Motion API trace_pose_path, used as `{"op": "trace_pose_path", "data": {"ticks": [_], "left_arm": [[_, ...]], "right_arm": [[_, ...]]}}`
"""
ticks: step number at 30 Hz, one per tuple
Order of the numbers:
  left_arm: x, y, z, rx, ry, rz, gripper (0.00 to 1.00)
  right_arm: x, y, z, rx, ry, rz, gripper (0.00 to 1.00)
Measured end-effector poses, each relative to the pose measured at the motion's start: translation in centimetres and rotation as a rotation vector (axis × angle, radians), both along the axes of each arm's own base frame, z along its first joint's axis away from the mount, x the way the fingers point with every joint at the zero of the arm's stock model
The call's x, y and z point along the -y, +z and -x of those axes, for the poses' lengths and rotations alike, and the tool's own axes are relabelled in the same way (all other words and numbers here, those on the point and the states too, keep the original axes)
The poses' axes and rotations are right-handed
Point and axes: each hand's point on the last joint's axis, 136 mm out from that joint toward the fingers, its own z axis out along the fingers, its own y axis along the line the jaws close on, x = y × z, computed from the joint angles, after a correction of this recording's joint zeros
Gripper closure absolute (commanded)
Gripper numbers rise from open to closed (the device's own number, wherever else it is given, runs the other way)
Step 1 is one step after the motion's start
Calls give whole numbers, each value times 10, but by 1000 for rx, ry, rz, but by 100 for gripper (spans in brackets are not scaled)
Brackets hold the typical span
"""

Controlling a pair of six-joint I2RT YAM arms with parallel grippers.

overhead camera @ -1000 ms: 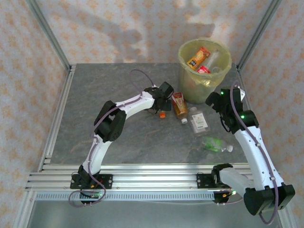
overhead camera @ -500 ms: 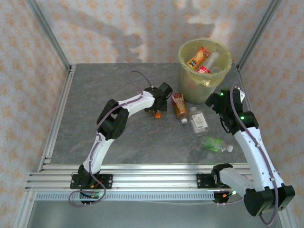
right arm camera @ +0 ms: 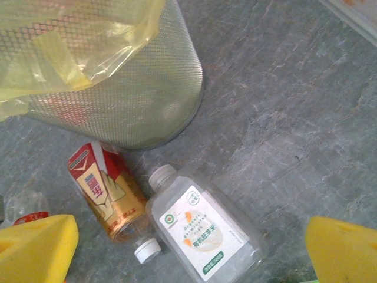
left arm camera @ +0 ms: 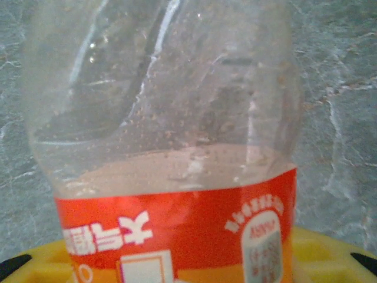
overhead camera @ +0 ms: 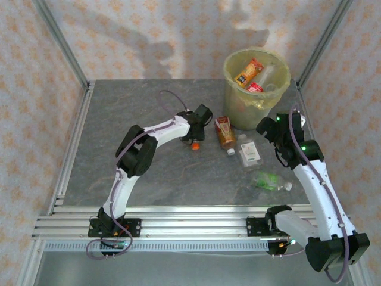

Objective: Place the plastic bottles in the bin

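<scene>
Left end effector (overhead camera: 194, 138) clamped on orange-label clear bottle (left arm camera: 171, 147) at mid-bench (overhead camera: 149, 173), left of the bin (overhead camera: 241, 110); right end effector (right arm camera: 189, 250) fingers apart over white-label bottle (right arm camera: 203, 233) near the bin.

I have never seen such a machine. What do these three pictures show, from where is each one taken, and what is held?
These are two robot arms bolted at the near edge of a grey table, each ending in a two-finger gripper. The wide picture comes from a fixed camera above and behind them. The two close pictures come from cameras on the wrists; the yellow blocks there are the fingers. The left gripper is shut on a clear bottle with an orange label. The right gripper is open and holds nothing. Three more bottles lie on the table: a brown one, a clear one with a white label and a green one. The bin already has some bottles inside.
</scene>
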Motion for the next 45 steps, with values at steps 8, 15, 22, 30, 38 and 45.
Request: {"op": "trace_pose_path", "data": {"ticks": [8,15,22,30,38,45], "left_arm": [[0,63,2,150,-52,89,49],[-7,120,12,307,-100,158,49],[-18,148,27,415,-151,183,49],[-26,217,41,613,-218,238,48],[-26,258,58,761,-317,290,48],[-15,249,72,782,-436,321,48]], "right_arm": [[-15,4,-3,18,58,-60,1],[-36,20,-6,63,138,-99,1],[-59,42,-9,118,214,-116,1],[-74,51,-14,133,262,-141,1],[-102,65,-21,162,374,-230,1],[-146,88,-24,204,546,-319,1]]}}
